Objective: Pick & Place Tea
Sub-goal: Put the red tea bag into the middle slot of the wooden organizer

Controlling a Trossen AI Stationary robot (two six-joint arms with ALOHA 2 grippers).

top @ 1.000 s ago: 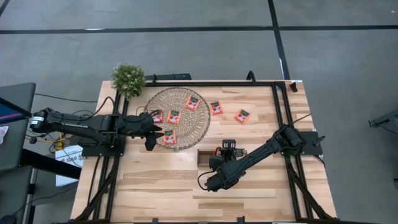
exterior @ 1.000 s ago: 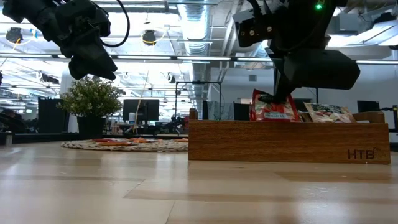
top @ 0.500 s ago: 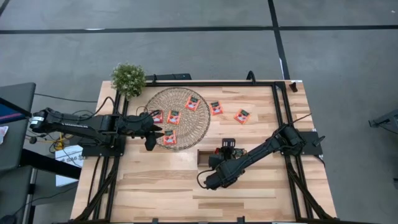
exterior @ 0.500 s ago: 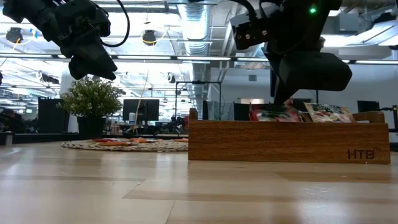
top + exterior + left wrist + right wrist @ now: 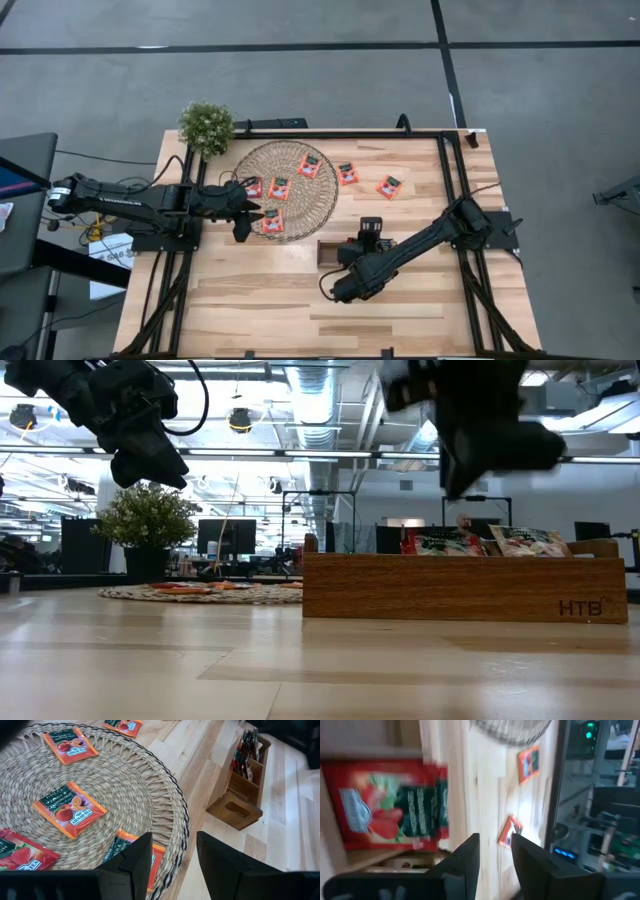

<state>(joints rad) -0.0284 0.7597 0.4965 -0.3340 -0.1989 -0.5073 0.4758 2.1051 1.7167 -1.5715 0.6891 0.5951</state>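
- left gripper (image 5: 262, 215) out from table's left side, hovering raised, fingers (image 5: 131, 862) parted, nothing between
- right gripper (image 5: 368, 232) reaches in from right, arm bent, fingers (image 5: 465, 855) apart, empty

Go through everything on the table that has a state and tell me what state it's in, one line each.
Left gripper: jaws open, empty, hovering over the mat's edge.
Right gripper: jaws open, empty, above the tray.
Wooden tray: holds sachets standing in its compartments.
Woven mat: four red sachets lying flat on it.
Two red sachets: flat on the table beside the mat.
Potted plant: upright at the table corner.
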